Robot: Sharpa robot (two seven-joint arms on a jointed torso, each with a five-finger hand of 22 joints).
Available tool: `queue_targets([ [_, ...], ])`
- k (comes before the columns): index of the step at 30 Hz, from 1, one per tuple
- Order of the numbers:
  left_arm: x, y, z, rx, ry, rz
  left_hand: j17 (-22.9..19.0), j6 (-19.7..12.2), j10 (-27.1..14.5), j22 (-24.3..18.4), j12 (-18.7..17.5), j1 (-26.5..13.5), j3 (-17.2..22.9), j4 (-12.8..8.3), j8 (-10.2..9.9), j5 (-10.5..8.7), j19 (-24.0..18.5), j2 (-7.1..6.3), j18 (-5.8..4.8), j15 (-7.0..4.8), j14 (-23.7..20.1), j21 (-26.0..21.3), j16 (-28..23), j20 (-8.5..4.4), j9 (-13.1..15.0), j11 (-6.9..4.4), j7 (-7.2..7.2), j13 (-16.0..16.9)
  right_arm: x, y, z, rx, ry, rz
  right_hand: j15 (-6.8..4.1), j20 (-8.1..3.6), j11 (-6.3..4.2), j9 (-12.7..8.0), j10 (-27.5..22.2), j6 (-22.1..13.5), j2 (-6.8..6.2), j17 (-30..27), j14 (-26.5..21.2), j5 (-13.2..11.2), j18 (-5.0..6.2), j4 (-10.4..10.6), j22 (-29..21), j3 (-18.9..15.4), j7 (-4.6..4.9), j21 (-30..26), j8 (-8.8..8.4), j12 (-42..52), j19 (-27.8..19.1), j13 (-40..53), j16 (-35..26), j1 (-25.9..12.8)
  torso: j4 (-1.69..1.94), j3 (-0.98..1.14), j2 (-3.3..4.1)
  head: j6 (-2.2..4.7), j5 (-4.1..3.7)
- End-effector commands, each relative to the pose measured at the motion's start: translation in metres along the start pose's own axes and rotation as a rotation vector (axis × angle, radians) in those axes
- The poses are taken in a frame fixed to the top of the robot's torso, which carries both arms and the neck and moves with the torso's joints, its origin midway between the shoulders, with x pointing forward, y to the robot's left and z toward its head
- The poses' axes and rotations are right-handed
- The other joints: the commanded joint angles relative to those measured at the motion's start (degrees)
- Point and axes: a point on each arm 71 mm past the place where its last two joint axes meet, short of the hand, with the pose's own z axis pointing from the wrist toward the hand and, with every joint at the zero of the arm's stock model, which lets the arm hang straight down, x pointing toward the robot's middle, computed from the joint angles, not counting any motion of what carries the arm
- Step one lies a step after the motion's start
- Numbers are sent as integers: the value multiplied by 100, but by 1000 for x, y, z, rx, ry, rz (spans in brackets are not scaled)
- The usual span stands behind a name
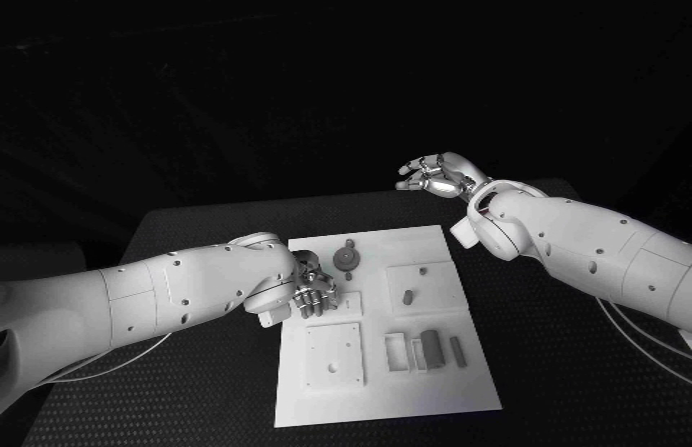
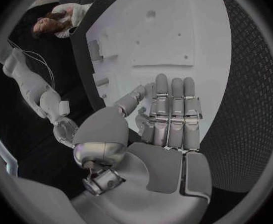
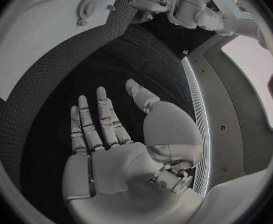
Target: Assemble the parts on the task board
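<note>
The white task board [image 1: 387,387] lies in the middle of the black table. On it are a round toothed part [image 1: 348,258], a small part [image 1: 408,294] and dark upright pieces [image 1: 430,347] near the right side. My left hand [image 1: 310,289] hangs over the board's left edge beside the toothed part. Its fingers [image 2: 171,109] are nearly closed above the board [image 2: 167,30], most likely with something in them. My right hand [image 1: 437,177] is raised beyond the board's far right corner. Its fingers [image 3: 102,119] are spread and its palm is bare.
A raised square plate [image 1: 335,352] with holes sits on the board's near left part. Thin cables [image 1: 101,359] trail under the left arm. The black table [image 1: 548,347] extends on both sides of the board.
</note>
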Motion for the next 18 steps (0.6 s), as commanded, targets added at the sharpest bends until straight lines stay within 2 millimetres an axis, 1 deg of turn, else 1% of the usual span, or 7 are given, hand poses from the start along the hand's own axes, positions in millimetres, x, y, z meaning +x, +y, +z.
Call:
queue_targets([
  [1, 4, -2, 1, 2, 22, 18, 6, 258, -2, 8, 19, -4, 45, 4, 17, 20, -14, 40, -80, -16, 33, 29, 20, -14, 11, -24, -237, 6, 2, 2, 0, -17, 19, -3, -1, 5, 620, -6, -653, 32, -1, 1, -51, -30, -44, 2, 9, -22, 244, -23, 40, -24, -33, -10, -32, 49, -1, 1, 1, -5, -1],
  [18, 7, -3, 4, 0, 40, 27, 19, 267, 1, 27, 32, -7, 54, 4, 15, 21, -14, 36, -82, -19, 42, 34, 18, -18, 21, -27, -240, 17, 3, 2, 0, -17, 24, -1, -1, 5, 622, -13, -649, 31, 3, 4, -52, -30, -46, 3, 20, -24, 250, -25, 43, -24, -38, -18, -35, 52, -3, 4, 1, -30, -8],
])
